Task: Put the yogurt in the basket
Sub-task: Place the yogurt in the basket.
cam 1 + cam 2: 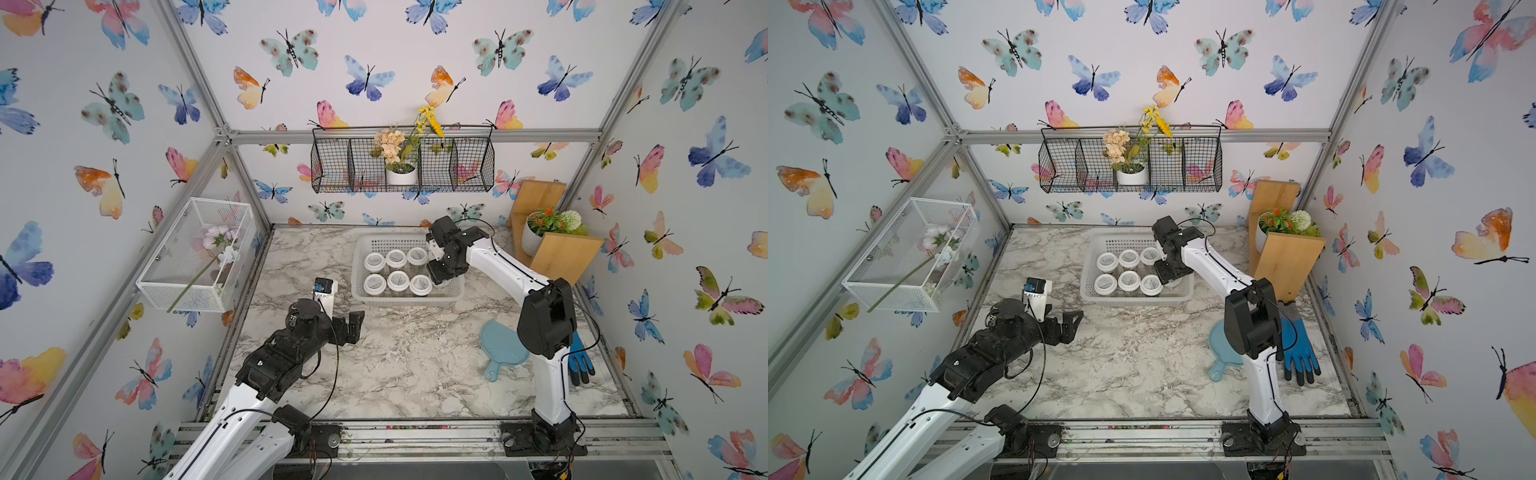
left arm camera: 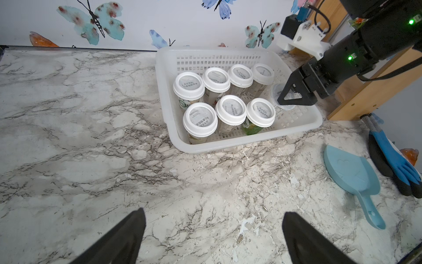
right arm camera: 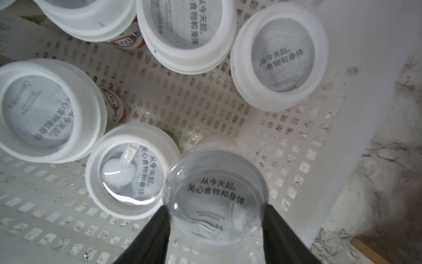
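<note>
The white perforated basket [image 1: 407, 300] [image 1: 1136, 300] [image 2: 228, 146] stands at the back of the marble table. Several yogurt jars [image 1: 398, 280] [image 2: 199, 118] stand upright in it in two rows. At the basket's right end my right gripper [image 1: 442, 282] [image 2: 285, 100] [image 3: 215, 206] reaches down, shut on one more yogurt jar [image 2: 277, 90] [image 3: 214, 194] with a flat clear lid. That jar is inside the basket walls, beside the rows. My left gripper [image 1: 353, 328] [image 2: 214, 211] is wide open and holds nothing, low over bare table left of the basket.
A pale blue leaf-shaped scoop [image 1: 500, 345] and a blue glove [image 1: 579, 361] lie on the right of the table. A wooden stand with a flower pot [image 1: 557, 249] fills the back right corner. A white wire box [image 1: 195, 257] hangs on the left wall.
</note>
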You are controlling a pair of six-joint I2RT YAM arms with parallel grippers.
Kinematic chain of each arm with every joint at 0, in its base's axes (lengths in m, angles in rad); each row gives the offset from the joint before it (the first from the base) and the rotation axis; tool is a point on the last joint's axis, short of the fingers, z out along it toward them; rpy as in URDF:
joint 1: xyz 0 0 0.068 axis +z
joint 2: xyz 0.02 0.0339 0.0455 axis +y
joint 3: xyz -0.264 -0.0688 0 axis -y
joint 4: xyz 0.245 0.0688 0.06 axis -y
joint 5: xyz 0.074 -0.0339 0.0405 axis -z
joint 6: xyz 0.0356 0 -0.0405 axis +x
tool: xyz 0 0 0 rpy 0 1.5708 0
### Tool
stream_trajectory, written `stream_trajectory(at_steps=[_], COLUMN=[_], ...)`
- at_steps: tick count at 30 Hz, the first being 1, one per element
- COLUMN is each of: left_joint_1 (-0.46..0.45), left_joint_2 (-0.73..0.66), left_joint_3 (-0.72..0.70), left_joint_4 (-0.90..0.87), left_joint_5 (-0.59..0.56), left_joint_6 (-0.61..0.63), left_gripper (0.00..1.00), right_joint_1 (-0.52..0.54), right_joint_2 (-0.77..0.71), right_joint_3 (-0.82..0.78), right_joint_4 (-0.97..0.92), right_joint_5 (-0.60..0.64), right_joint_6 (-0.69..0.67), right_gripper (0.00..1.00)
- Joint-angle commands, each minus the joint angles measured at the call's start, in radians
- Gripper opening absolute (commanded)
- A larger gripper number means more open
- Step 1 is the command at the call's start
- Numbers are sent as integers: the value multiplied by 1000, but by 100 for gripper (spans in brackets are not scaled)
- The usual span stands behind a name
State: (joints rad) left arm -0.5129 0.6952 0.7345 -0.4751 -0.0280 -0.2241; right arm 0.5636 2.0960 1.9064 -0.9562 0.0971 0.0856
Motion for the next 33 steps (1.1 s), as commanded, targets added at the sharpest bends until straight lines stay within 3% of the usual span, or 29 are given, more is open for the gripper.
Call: stream_trajectory(at_steps=[1, 20, 25, 29, 33], left_joint_1=[-5, -5, -4, -6, -4], left_joint_2=[1, 13, 17, 20, 23], left_joint_3=[-13, -12, -12, -12, -11], left_joint_4=[13, 14, 13, 13, 13], left_joint_5=[50, 54, 54, 55, 54], left_joint_6=[14, 14, 14, 14, 14], left_gripper=[100, 100, 100, 100, 100], right_joint_1=[-7, -16, -19, -20, -20], right_joint_2=[13, 63, 64, 53, 17], right_joint_3=[-12, -46, -47, -43, -50], right_joint_4=[14, 29, 28, 21, 29], right_joint_5=[-15, -9, -10, -4, 6], right_joint_6=[7, 8, 6, 11, 15], right_gripper=[61, 63, 71, 85, 91])
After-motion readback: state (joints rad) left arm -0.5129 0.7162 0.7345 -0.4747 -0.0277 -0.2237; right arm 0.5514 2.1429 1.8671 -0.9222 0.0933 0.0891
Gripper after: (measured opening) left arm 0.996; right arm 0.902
